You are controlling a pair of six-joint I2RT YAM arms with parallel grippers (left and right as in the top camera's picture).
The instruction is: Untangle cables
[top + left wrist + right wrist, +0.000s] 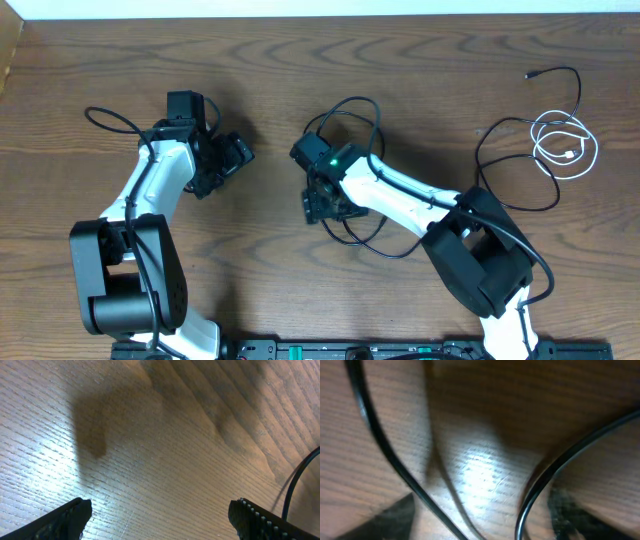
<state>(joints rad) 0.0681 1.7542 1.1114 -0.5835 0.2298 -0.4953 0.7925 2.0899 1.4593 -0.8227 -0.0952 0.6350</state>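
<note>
at the two o'clock corner of the desk (120,60), the thin black cable (479,150) and the shorter white cable (562,140) lie together. the white one's glossy loops look crossed by the black cord's wide, slack curve, so the untangling appears not yet begun. both arms hang near the centre, the right one over another black cord. the left gripper (232,158) sits at nine o'clock of the right gripper (322,205), each with fingers spread and clamped on nothing. that loose black cord lies looped under the right one. the wood is matte and strongly grained.
</note>
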